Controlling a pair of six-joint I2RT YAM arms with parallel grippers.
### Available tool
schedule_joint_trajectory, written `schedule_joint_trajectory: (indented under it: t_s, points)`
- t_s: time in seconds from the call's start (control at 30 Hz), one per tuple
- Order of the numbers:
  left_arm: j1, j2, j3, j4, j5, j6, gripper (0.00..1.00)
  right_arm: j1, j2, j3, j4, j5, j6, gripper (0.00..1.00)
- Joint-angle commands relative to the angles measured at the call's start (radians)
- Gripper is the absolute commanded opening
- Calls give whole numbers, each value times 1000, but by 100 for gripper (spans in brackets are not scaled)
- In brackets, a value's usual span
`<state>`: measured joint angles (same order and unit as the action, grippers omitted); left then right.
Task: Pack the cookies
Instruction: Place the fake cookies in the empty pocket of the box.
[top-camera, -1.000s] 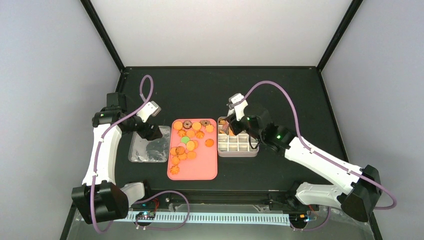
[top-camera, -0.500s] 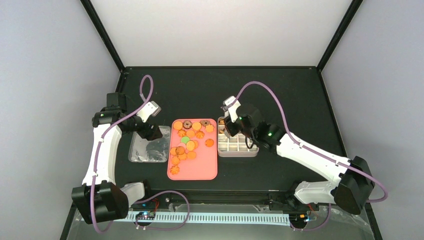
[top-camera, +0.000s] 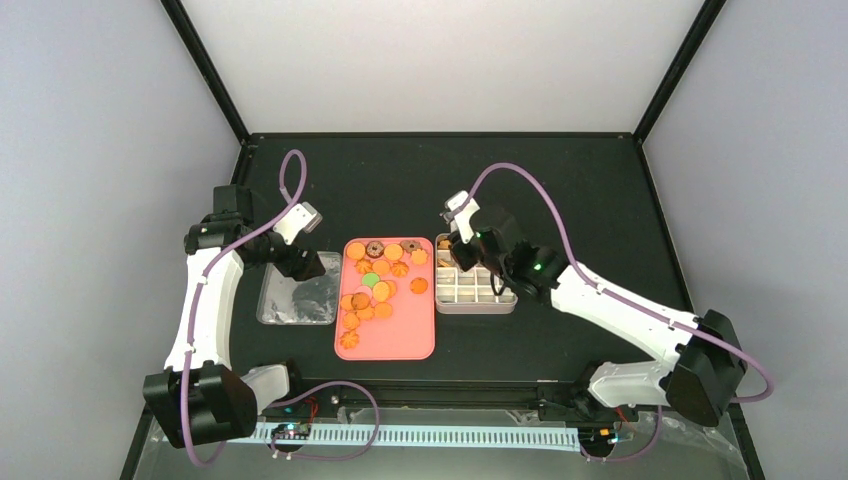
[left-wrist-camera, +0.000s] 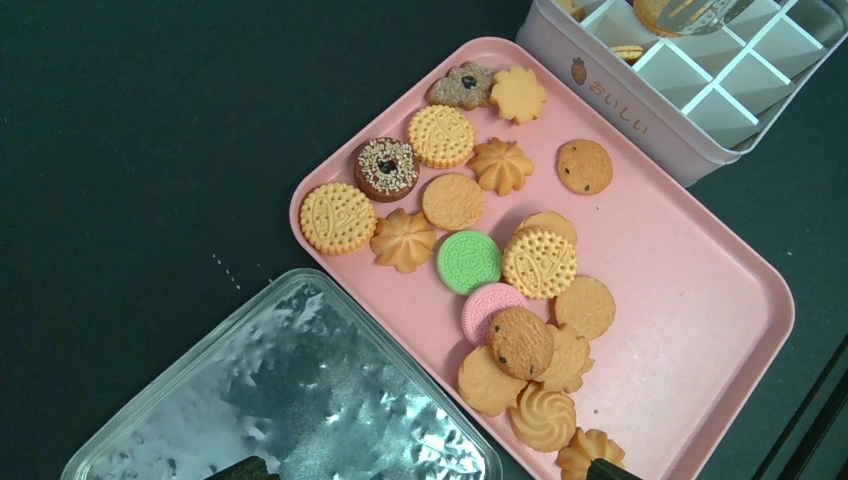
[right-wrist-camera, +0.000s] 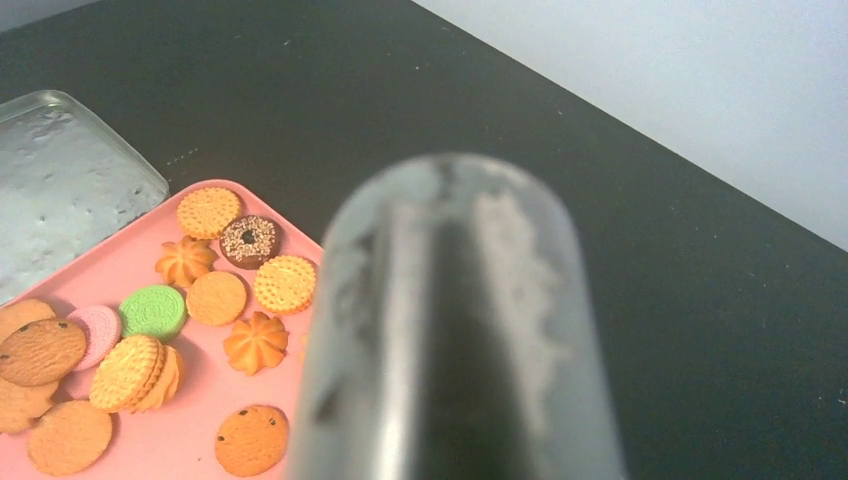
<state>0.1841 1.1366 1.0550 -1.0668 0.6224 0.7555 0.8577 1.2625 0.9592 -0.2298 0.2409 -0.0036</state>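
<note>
The cookies (top-camera: 375, 285) lie scattered on a pink tray (top-camera: 400, 340): golden rounds, flower shapes, a sprinkled brown ring, a green one (left-wrist-camera: 470, 262) and a pink one. The white gridded tin (top-camera: 480, 290) stands right of the tray, with a few cookies in its back cells. My right gripper (top-camera: 462, 252) hangs over the tin's back left corner, shut on a grey round-tipped tool (right-wrist-camera: 460, 330) that hides its fingers in the right wrist view. At the left wrist view's top edge a silvery tip carries a cookie (left-wrist-camera: 680, 12) above the tin (left-wrist-camera: 640, 110). My left gripper (left-wrist-camera: 425, 470) is open and holds nothing.
A clear plastic lid (top-camera: 297, 300) lies flat left of the tray, under the left gripper (top-camera: 300, 262). The black table ends at black frame posts and pale walls. The right arm stretches across the tin's right side.
The right arm has swung its wrist a little left and settled over the tin's back left corner. The left arm has not moved.
</note>
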Motion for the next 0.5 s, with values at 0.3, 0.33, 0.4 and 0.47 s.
schedule_joint_trajectory:
  t_s: [0.3,0.33,0.4,0.47]
  points:
    - [8,-15,-1,-18,25,18,83,10,40,53,8,114,1,29]
    - [8,-15,-1,-19,24,18,83,9,34,62,6,111,1,29]
    - [9,-17,0,-18,25,18,83,6,21,79,3,94,2,29]
    - [8,-17,0,-19,24,18,83,3,19,98,-6,97,1,29]
